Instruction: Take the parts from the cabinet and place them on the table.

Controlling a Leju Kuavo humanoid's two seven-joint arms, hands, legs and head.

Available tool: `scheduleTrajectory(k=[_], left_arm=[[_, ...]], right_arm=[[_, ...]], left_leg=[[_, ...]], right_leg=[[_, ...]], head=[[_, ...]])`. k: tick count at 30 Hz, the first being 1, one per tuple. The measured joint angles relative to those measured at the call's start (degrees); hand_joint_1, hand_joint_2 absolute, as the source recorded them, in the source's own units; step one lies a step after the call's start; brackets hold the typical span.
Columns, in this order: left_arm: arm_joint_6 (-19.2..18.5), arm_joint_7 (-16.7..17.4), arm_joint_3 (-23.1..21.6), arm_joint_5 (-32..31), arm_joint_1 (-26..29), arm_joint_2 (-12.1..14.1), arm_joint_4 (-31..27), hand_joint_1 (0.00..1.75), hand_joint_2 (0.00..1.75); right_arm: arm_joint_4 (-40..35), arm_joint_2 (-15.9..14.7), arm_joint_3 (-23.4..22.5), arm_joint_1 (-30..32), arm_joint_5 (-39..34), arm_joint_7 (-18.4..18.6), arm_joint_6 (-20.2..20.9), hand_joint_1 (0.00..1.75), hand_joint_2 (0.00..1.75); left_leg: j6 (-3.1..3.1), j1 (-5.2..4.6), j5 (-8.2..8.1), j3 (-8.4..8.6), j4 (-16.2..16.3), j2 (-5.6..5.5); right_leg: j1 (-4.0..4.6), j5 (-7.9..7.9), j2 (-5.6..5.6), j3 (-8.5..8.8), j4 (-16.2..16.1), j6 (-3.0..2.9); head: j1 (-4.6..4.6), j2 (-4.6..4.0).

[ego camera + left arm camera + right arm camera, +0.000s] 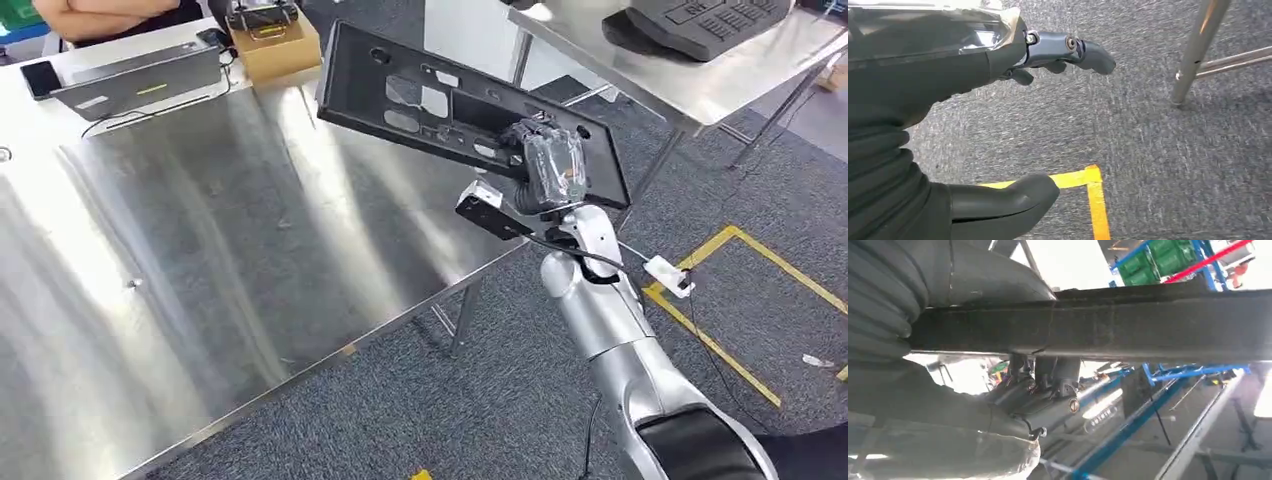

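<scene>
Black plastic part (pixel 450 105) hangs tilted above the right edge of the steel tabletop (pixel 200 250), gripped by the right hand (pixel 545 165). The left hand (pixel 998 100) hangs over the carpet with fingers apart, holding nothing.

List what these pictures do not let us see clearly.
- Head view: the right robot hand covers part of the black plastic panel.
- Head view: the top edge cuts off the cardboard box.
- Right wrist view: the panel's edge hides its face.
</scene>
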Motion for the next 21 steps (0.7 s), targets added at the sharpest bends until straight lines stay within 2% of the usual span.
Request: scheduleTrajectory(k=[1,2,3,5,6,7,10,12,13,14,15,16,17,18,20,21], left_arm=[[-0.09,0.02,0.00,0.00,0.02,-0.04,0.00,0.00,1.75],[-0.15,0.07,0.00,0.00,0.02,-0.04,0.00,0.00,1.75],[-0.15,0.11,0.00,0.00,0.01,-0.07,0.00,0.00,1.75],[-0.15,0.11,0.00,0.07,0.01,-0.15,0.00,0.00,1.75],[-0.17,0.11,0.00,0.09,0.00,-0.17,0.00,0.00,1.75],[-0.17,0.11,0.00,0.07,-0.04,-0.17,0.00,0.00,1.75],[-0.15,0.11,0.02,0.09,0.08,-0.17,0.00,0.00,1.75],[-0.15,0.11,0.02,0.11,0.09,-0.15,0.00,0.00,1.75],[-0.15,0.11,0.02,0.11,0.08,-0.20,0.00,0.00,1.75],[-0.15,0.11,0.02,0.15,0.07,-0.20,0.00,0.00,1.75],[-0.15,0.11,0.02,0.17,0.08,-0.13,0.00,0.00,1.75],[-0.15,0.11,0.02,0.17,0.14,-0.15,0.02,0.00,1.75],[-0.15,0.13,0.04,0.22,0.24,-0.26,0.02,0.00,1.75],[-0.15,0.13,0.02,0.28,0.33,-0.31,0.02,0.00,1.75],[-0.15,0.13,0.04,0.33,0.38,-0.24,0.02,0.00,1.75],[-0.15,0.13,0.04,0.33,0.37,-0.20,0.02,0.00,1.75]], right_arm=[[0.00,-0.04,0.00,0.22,0.00,0.02,0.00,1.75,1.75],[0.00,-0.09,0.00,0.43,0.00,0.07,0.07,1.75,1.75],[0.00,-0.09,0.00,0.45,0.09,0.07,0.18,1.75,1.75],[0.00,-0.09,0.00,0.13,0.26,0.09,0.41,1.75,1.75],[0.00,-0.09,0.00,-0.14,0.28,0.09,0.59,1.75,1.75],[0.09,-0.04,0.00,-0.39,0.28,0.09,0.66,1.75,1.75],[0.17,-0.04,0.02,-0.52,0.33,0.17,0.81,1.75,1.75],[0.17,0.11,0.11,-0.78,0.33,0.17,0.83,1.75,1.75],[0.17,0.13,0.13,-0.99,0.33,0.17,0.87,1.75,1.75],[0.26,0.11,0.13,-1.16,0.33,0.18,0.96,1.75,1.75],[0.44,0.11,0.13,-1.27,0.33,0.15,1.12,1.75,1.75],[0.63,0.13,0.15,-1.26,0.33,0.09,1.20,1.75,1.75],[0.83,0.18,0.20,-1.24,0.35,0.04,1.31,1.75,1.75],[1.09,0.24,0.26,-1.24,0.35,-0.02,1.36,1.75,1.75],[1.40,0.33,0.31,-1.32,0.33,-0.13,1.36,1.75,1.75],[1.55,0.35,0.31,-1.49,0.33,-0.13,1.36,1.75,1.75]], left_leg=[[-0.01,-0.04,-0.03,0.02,0.02,-0.17],[-0.12,-0.05,-0.10,0.10,0.03,-0.34],[-0.23,-0.05,-0.19,0.22,0.06,-0.59],[-0.56,-0.04,-0.41,0.69,0.11,-0.95],[-0.81,-0.03,-0.56,0.77,0.13,-1.14],[-1.16,-0.38,-0.79,0.69,0.34,-1.38],[-1.99,0.01,-0.76,0.64,0.17,-1.53],[-2.77,0.12,-1.61,0.04,0.91,-1.26],[-3.11,0.14,-3.43,-0.88,3.45,-0.71],[-3.45,0.41,-5.67,-2.97,7.95,-0.38],[-3.82,0.70,-8.04,-6.04,13.94,-0.23],[-4.08,0.86,-9.24,-8.25,17.99,-0.19],[-4.25,1.06,-9.02,-9.50,19.61,-0.16],[-4.38,1.29,-7.10,-9.02,17.67,-0.02],[-4.31,1.54,-1.78,-4.84,8.55,0.68],[-4.03,1.53,0.74,-2.00,2.85,1.61]], right_leg=[[0.01,-0.79,0.00,-2.11,3.43,0.08],[0.01,-0.40,0.00,-3.14,4.30,0.39],[0.10,1.34,0.00,-2.42,1.76,0.90],[0.07,6.34,0.05,2.39,-9.08,1.72],[0.05,8.21,0.34,4.74,-14.23,1.68],[0.39,8.83,0.54,5.41,-15.02,0.89],[0.37,9.05,0.20,5.26,-15.08,-0.17],[-0.36,9.36,-0.14,5.75,-15.66,-0.89],[-0.36,9.20,-0.24,5.87,-15.65,-1.18],[-0.35,9.11,-0.31,5.91,-15.63,-1.31],[-0.28,9.07,-0.38,5.90,-15.61,-1.35],[-0.27,8.98,-0.49,5.92,-15.59,-1.44],[-0.27,8.92,-0.58,5.98,-15.59,-1.49],[-0.27,8.80,-0.68,6.13,-15.57,-1.61],[-0.28,8.47,-0.88,6.61,-15.54,-1.52],[-0.26,8.17,-0.99,6.92,-15.51,-1.25]], head=[[0.00,0.00],[-0.04,0.00],[0.02,0.00],[0.02,0.00],[0.04,0.00],[-0.07,0.00],[-0.07,0.00],[-0.02,0.00],[-0.24,0.00],[-0.22,0.00],[-0.22,0.00],[-0.24,0.00],[-0.24,0.00],[-0.24,0.00],[-0.24,0.00],[-0.22,0.00]])
